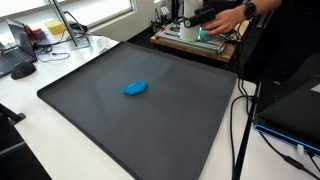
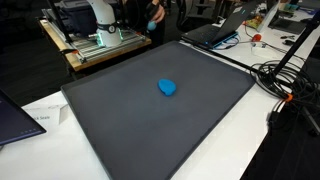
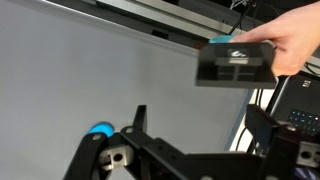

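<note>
On the dark grey mat that covers most of the white table, we count one blue object: a small, rounded lump lying flat near the mat's middle, well apart from every edge. In the wrist view we see the gripper from behind. Its two fingers are spread wide apart and released, with only bare mat showing between them. The same blue object sits low in that view, just outside the finger on the picture's left side and not touching it. At the upper right of the wrist view we count one human hand, which grasps one black box by its end. The box is held level in the air above the mat's far border, and a small teal patch shows on its top edge. In an exterior view we make out two laptops, one at the near corner of the table and one beyond the mat's far side. A bundle of black cables lies beside the mat.
</note>
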Controlling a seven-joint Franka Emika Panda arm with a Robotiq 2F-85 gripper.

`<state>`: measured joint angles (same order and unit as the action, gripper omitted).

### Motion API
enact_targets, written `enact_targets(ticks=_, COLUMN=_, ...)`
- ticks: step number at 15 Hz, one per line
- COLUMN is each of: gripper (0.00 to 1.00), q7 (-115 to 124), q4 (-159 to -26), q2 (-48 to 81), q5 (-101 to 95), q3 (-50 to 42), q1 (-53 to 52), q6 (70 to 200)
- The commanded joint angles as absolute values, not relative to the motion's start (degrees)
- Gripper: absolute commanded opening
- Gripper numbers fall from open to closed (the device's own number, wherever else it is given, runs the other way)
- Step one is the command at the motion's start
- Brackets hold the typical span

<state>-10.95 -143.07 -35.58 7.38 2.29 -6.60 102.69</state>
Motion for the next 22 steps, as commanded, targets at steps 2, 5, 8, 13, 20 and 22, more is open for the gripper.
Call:
enact_targets(ticks=2, gripper=1.0, q7=-11.31, q4=-142.73, q2=-35.31, q5=7.4, q3=1.73, q1=-6.98, q6=102.84)
enact_targets(ticks=5, gripper=1.0, q7=-11.96, q4=-142.5, q2=-35.85, q5=7.28, q3=1.6, q1=-7.13, q6=103.48)
enact_targets(ticks=8, gripper=1.0, q7=-12.22, q4=-142.6, q2=-36.07, q5=6.89, q3=1.71, q1=-7.17, q6=104.15)
enact_targets(ticks=13, gripper=0.99, q7=-13.62, q4=-143.95, q2=-37.2, q5=6.47, q3=0.9, q1=-6.97, q6=104.47)
enact_targets(ticks=20, gripper=0.47, q7=-14.98, q4=-145.28, q2=-38.13, q5=5.63, q3=-0.81, q1=-6.18, q6=104.52)
enact_targets(ticks=22, gripper=0.42, q7=-14.87, q4=-145.27, q2=-38.02, q5=5.79, q3=-0.86, q1=-6.3, q6=104.63)
